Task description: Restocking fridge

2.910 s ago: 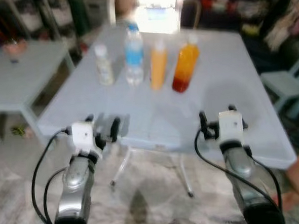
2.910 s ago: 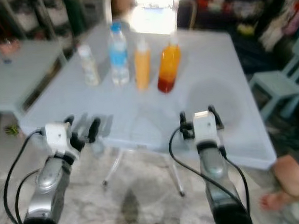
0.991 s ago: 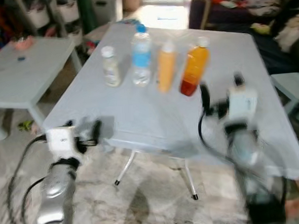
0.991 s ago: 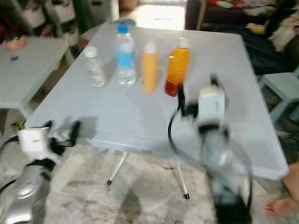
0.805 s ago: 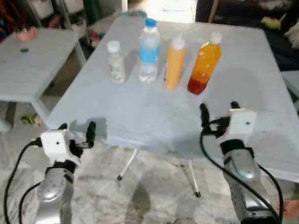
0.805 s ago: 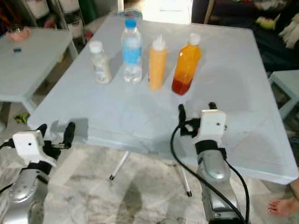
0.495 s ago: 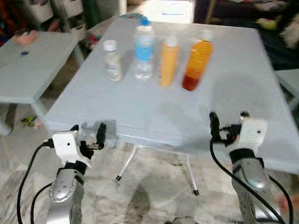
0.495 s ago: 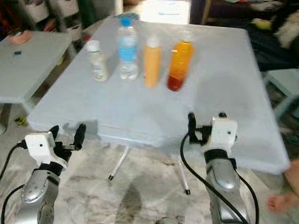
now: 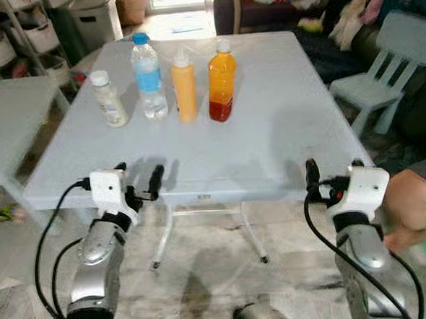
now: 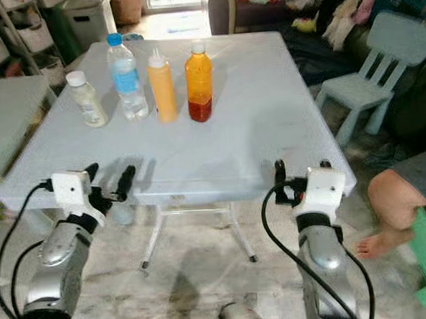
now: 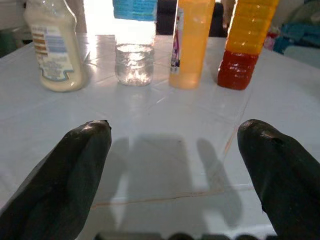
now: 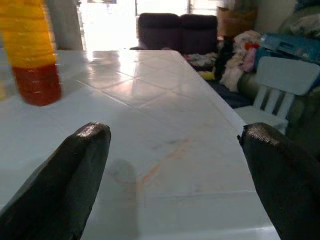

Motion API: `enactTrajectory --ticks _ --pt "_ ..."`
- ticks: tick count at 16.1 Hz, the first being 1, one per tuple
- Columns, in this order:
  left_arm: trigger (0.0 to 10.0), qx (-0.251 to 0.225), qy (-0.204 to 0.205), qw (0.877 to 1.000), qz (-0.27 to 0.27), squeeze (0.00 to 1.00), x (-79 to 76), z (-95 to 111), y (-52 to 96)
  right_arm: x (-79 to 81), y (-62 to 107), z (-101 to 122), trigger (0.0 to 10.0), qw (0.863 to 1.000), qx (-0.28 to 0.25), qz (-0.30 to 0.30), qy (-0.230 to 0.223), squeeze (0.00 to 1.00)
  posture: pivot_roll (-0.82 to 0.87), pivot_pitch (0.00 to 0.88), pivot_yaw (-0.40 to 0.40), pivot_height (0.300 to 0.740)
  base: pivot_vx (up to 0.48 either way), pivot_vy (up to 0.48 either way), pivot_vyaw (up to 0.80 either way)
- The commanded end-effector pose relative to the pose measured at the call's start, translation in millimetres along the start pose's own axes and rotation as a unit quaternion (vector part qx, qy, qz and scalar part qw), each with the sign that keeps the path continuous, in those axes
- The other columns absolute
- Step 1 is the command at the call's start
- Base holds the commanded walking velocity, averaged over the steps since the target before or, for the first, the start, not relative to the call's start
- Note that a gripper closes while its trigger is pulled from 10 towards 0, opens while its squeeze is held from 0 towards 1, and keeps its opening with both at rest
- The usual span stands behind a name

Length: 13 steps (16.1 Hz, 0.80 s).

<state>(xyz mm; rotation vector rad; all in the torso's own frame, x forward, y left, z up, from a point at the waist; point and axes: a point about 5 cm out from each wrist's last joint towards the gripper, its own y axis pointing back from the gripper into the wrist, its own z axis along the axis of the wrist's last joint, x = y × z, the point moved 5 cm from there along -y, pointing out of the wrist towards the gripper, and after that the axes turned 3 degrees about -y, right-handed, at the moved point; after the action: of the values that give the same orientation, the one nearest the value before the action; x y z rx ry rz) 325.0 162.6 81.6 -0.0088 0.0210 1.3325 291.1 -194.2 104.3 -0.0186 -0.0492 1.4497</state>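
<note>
Bench (image 9: 283, 126) first: the pale square top now sits squarely ahead of the robot, sharper than half a second ago and with its near edge at gripper height, which I read as the robot having stepped and turned to face it head-on. Beside it on the robot's right stands a small light-blue chair (image 9: 381, 73), and a person's foot (image 10: 393, 206) shows near the right arm. Four bottles stand upright in a row toward the far left of the bench, close together but apart: an orange-and-red juice bottle (image 9: 221, 81), a yellow squeeze bottle (image 9: 185, 87), a clear water bottle (image 9: 148, 77) with a blue cap, and a small cream bottle (image 9: 109, 99). None has been touched, so the restocking is only at its approach stage. The left gripper (image 9: 137, 180) hovers at the near edge, its jaws spread wide and empty, aimed at the row in its wrist view. The right gripper (image 10: 300, 170) hangs at the near right edge, jaws likewise parted and holding nothing. My guess is a reach for one bottle comes next.
</note>
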Motion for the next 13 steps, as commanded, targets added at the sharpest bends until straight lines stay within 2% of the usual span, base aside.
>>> enactTrajectory --ticks 1,4,7,13 --pt "10.0 0.002 -0.007 1.000 -0.004 0.00 1.8 -1 -0.6 5.3 -1.4 7 10.0 1.000 -0.014 0.010 0.011 0.00 -0.07 0.042 0.049 0.740 0.337 0.000 0.00" --pt "10.0 0.001 0.012 1.000 0.001 0.00 -2.4 -5 3.5 2.0 4.3 4 10.0 1.000 -0.007 0.008 0.016 0.00 -0.07 0.040 0.050 0.740 0.404 0.000 0.00" --pt "10.0 -0.002 0.015 1.000 0.001 0.00 -2.4 -4 4.6 6.2 0.4 4 10.0 1.000 -0.010 0.015 0.025 0.00 -0.08 0.041 0.046 0.740 0.454 0.000 0.00" --pt "10.0 -0.019 0.018 1.000 -0.001 0.00 -6.9 3 -5.9 11.9 -12.1 15 10.0 0.998 -0.032 0.029 0.037 0.00 -0.07 0.016 0.030 0.740 0.461 0.000 0.00"
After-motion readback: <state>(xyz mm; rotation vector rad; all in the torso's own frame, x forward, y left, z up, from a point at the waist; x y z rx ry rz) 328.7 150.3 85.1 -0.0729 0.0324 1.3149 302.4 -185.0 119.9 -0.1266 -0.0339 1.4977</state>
